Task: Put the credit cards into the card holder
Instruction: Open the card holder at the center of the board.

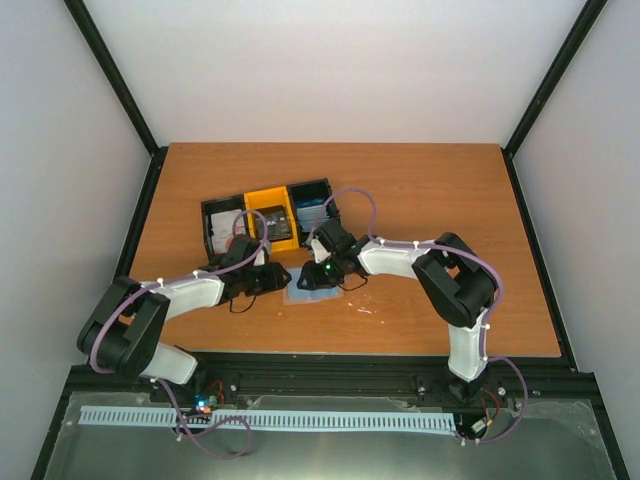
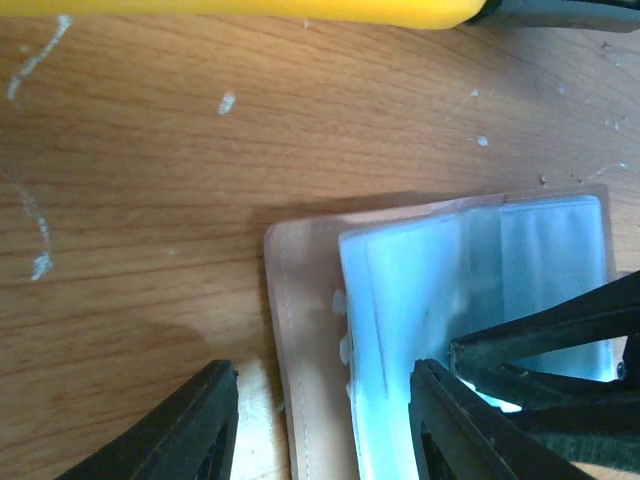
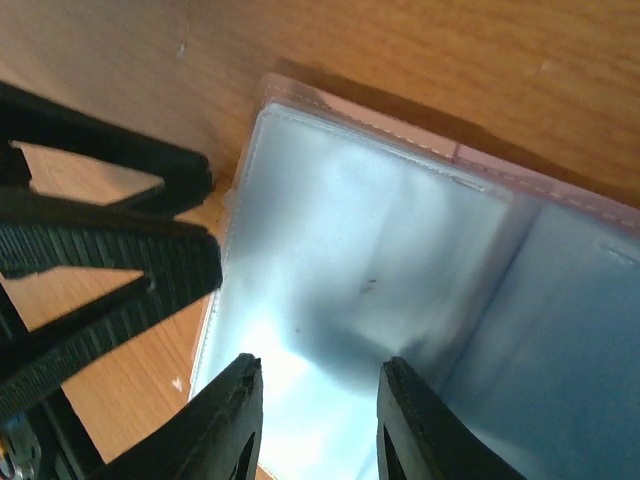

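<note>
Left gripper [image 2: 325, 378]: jaws spread, straddling holder's left edge, one finger on table [image 2: 140, 200], the other on the clear sleeve. Holder [image 2: 300, 330] lies open and flat. Right gripper [image 3: 320, 372]: jaws part-spread just over holder's sleeve, tips facing left gripper. Can't tell if it touches the plastic. Cards [image 1: 312, 212] look to be in the bins [image 1: 222, 206] behind holder, apart from it.

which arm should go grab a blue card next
Right, probably. The right gripper hangs open and empty over the card holder, and the blue cards lie just behind its wrist. The left gripper straddles the holder's edge, farther from them.
</note>
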Tool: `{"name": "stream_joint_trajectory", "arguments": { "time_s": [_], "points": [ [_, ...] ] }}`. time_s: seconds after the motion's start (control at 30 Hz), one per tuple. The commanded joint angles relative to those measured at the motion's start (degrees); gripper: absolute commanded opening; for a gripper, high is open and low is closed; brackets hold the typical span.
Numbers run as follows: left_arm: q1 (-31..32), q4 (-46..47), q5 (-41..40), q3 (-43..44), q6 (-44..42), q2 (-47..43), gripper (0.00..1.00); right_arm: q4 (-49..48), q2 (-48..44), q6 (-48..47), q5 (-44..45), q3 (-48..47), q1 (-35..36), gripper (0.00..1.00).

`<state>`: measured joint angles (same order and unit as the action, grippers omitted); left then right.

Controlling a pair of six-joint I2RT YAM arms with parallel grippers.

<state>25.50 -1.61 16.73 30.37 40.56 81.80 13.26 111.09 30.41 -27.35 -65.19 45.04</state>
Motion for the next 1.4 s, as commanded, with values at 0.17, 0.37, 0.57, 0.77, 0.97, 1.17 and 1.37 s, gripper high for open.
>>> {"name": "stream_joint_trajectory", "arguments": {
  "time_s": [0.17, 0.37, 0.57, 0.77, 0.97, 1.17, 1.37],
  "points": [
    [-0.5, 1.5, 1.7, 2.0, -0.5, -0.7, 0.49, 6.9, -3.2, -3.1, 3.5, -3.4, 1.2, 0.34],
    [-0.4, 0.8, -0.5, 2.2, 0.3, -1.5, 0.49, 12.4, -7.8, 3.2, 18.8, -5.1, 3.0, 0.33],
    [-0.7, -1.0, -3.8, 3.2, 1.9, -2.8, 0.49, 19.4, -8.3, 5.8, 28.9, -6.6, 4.5, 0.35],
    [-1.3, -5.0, -9.1, 6.4, 1.5, -7.5, 0.49, 23.1, -4.7, 5.8, 34.1, -10.9, 7.2, 0.48],
    [-3.5, -9.6, -11.9, 7.8, 2.1, -11.3, 0.5, 24.1, 1.8, 5.2, 34.8, -14.8, 9.7, 0.59],
    [-10.2, -9.7, -8.3, 6.6, 2.9, -16.0, 0.51, 25.0, 5.6, 5.2, 36.4, -16.1, 10.9, 0.63],
    [-12.6, -12.0, -6.8, 9.1, 1.2, -17.9, 0.52, 25.1, 7.2, 5.9, 37.4, -13.9, 10.9, 0.63]
  ]
}}
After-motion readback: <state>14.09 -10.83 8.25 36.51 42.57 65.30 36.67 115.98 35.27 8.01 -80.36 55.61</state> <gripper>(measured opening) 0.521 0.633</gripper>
